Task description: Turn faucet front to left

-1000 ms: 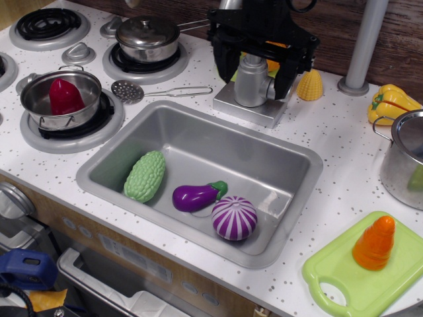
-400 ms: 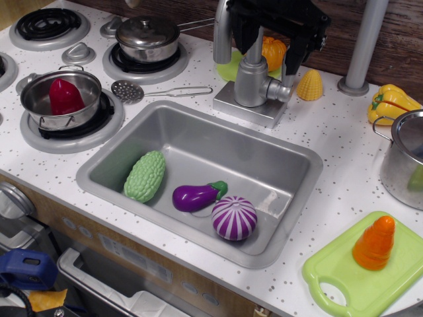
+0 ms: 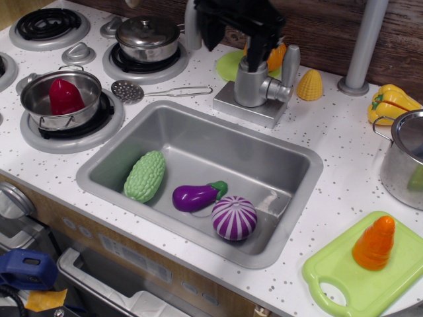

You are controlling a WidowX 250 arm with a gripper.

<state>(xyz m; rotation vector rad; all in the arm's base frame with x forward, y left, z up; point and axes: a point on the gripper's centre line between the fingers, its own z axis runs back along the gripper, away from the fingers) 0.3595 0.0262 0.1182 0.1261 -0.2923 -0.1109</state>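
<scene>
Gripper: the black gripper (image 3: 234, 30) sits at the top edge above the faucet; its dark fingers (image 3: 256, 45) stand apart, one hanging down in front of the faucet's top, the other side near the spout's end; whether they touch the pipe cannot be told
Faucet: the faucet (image 3: 254, 84) stands on its square base on the counter behind the sink (image 3: 301, 173); paddle lever upright on its right side
Spout: the pipe's end shows at upper left, beside the lidded pot (image 3: 147, 36)
Change: a second ago the gripper straddled the faucet body; it has since shifted left, and the spout end has swung leftward with it
Sink contents: green gourd (image 3: 145, 176); eggplant (image 3: 195, 197); purple onion (image 3: 234, 217)
</scene>
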